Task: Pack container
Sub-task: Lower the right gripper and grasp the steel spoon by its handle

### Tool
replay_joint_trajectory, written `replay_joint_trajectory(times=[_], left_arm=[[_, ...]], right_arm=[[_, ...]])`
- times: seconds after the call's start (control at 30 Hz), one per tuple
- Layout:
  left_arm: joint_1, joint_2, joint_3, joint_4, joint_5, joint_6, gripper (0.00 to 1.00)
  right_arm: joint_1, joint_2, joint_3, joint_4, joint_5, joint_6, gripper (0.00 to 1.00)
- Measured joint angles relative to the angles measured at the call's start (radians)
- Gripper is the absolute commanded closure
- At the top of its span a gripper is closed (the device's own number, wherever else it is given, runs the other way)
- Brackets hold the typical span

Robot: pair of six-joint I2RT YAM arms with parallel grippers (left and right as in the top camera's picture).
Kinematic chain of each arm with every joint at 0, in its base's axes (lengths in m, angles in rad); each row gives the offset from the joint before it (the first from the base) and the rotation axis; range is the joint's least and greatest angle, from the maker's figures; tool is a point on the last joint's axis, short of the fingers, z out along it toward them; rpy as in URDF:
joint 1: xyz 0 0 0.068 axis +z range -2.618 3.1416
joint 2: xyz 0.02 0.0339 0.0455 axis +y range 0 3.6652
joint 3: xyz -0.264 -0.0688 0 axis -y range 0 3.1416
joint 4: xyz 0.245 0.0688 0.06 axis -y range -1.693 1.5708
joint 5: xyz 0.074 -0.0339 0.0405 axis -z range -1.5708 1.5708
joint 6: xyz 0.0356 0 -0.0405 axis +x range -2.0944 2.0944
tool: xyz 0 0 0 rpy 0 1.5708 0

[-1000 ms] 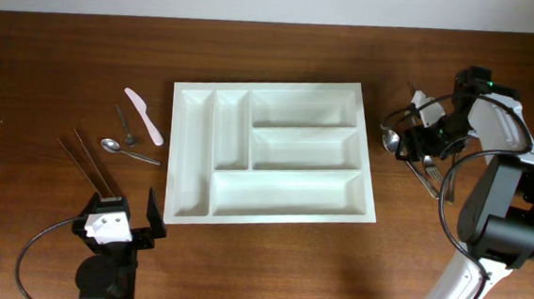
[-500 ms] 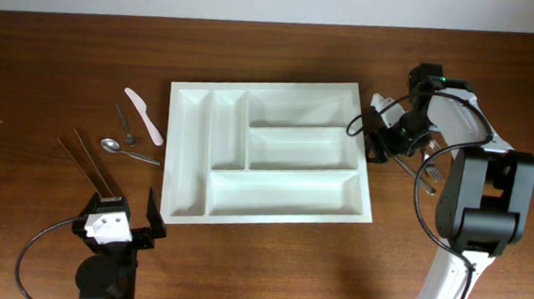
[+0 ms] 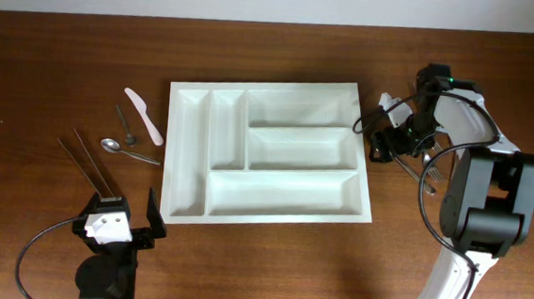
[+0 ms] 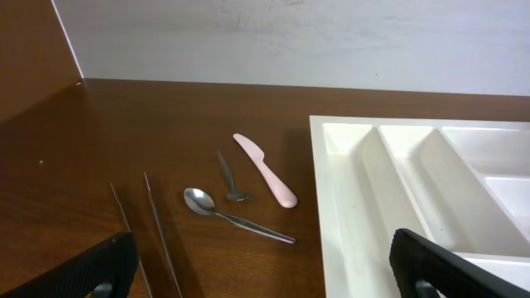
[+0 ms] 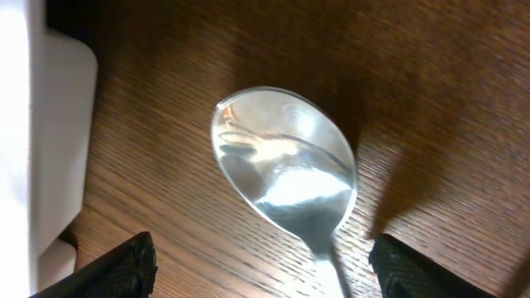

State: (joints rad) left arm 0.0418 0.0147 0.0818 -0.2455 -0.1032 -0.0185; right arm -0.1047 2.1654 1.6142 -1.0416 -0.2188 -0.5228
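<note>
The container (image 3: 283, 193) lies flat in the middle of the desk, its two narrow compartments toward the left edge and the three long ones toward the right.

My right gripper (image 3: 386, 139) hangs low over the desk just beside the container's right wall, near the middle of that wall. Its fingers (image 5: 124, 265) stand apart. The bowl of a metal spoon (image 5: 286, 178) lies face up on the wood between them, and neither finger touches it. A fork (image 3: 430, 180) lies on the desk toward the right edge, partly hidden under my arm.

My left gripper (image 3: 121, 217) sits near the front edge, off the container's near left corner, with its fingers (image 4: 91, 269) spread wide and nothing between them. Toward the left edge lie a pink knife (image 3: 144, 115), a small dark spoon (image 3: 123, 125), a silver spoon (image 3: 127, 151) and two thin rods (image 3: 87, 160), all apart from the container.
</note>
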Motion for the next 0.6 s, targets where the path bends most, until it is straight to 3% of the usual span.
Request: replay_joint_trajectory(times=[0.6], left_arm=[[0.0, 0.0, 0.0, 0.0, 0.0, 0.0, 0.01]], right_arm=[[-0.006, 0.0, 0.0, 0.042, 0.0, 0.052, 0.16]])
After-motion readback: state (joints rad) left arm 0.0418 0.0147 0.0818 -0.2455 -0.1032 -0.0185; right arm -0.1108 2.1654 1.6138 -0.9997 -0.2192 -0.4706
